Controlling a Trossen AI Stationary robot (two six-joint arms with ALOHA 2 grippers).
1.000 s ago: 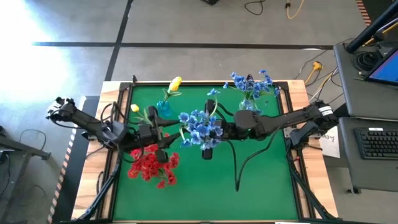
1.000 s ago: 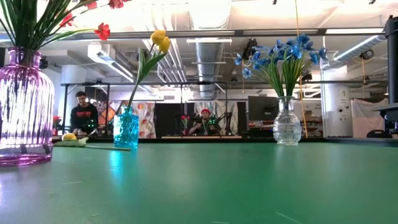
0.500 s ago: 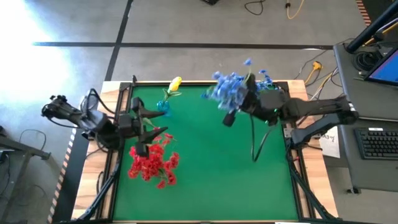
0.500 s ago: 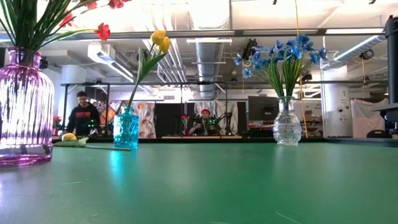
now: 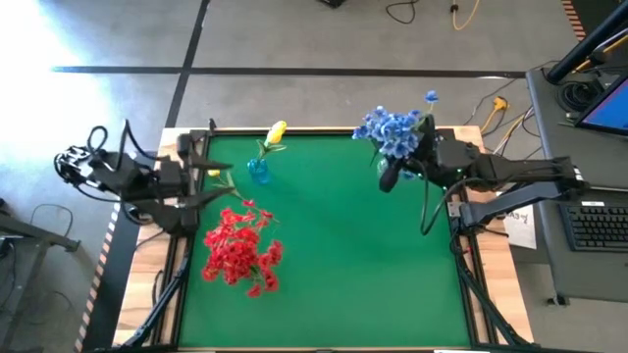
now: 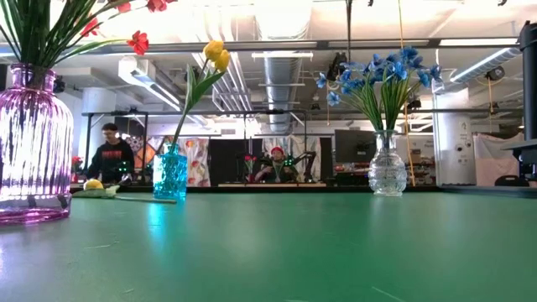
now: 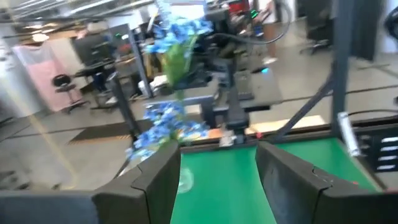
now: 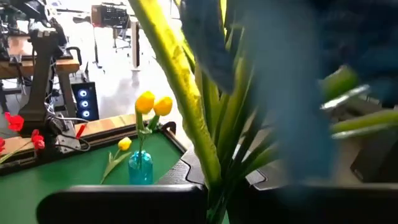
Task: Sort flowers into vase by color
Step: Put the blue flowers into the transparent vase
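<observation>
My right gripper [image 5: 389,176] is shut on a bunch of blue flowers [image 5: 394,128] at the far right of the table, above the clear vase [image 6: 387,164] that has blue flowers [image 6: 382,71] in it. My left gripper [image 7: 217,180] stands open at the left edge, high up, with nothing between its fingers. A small blue vase [image 5: 258,171] holds yellow flowers [image 5: 277,131]. One loose yellow flower [image 5: 214,173] lies on the mat beside it. Red flowers [image 5: 240,253] stand in the purple vase [image 6: 33,143]. My right gripper pinches the bunch's green stems [image 8: 208,177] between its two fingers, below the blossoms. The fingers come in level from the table's right side and lie across the stems. The bunch is lifted clear, blossoms up, and its long stem end [image 5: 424,218] hangs slack below the fingers.
The green mat [image 5: 353,284] is bare in its middle and near right. A raised black rim [image 5: 324,131] runs round the mat. A desk with a keyboard [image 5: 597,224] stands to the right. People sit in the room beyond the far edge [image 6: 109,151].
My right gripper has carried the blue bunch from the table's middle toward the far right corner, over the clear vase, turning as it went. My left gripper has drawn back from beside the red flowers toward the left edge and risen.
</observation>
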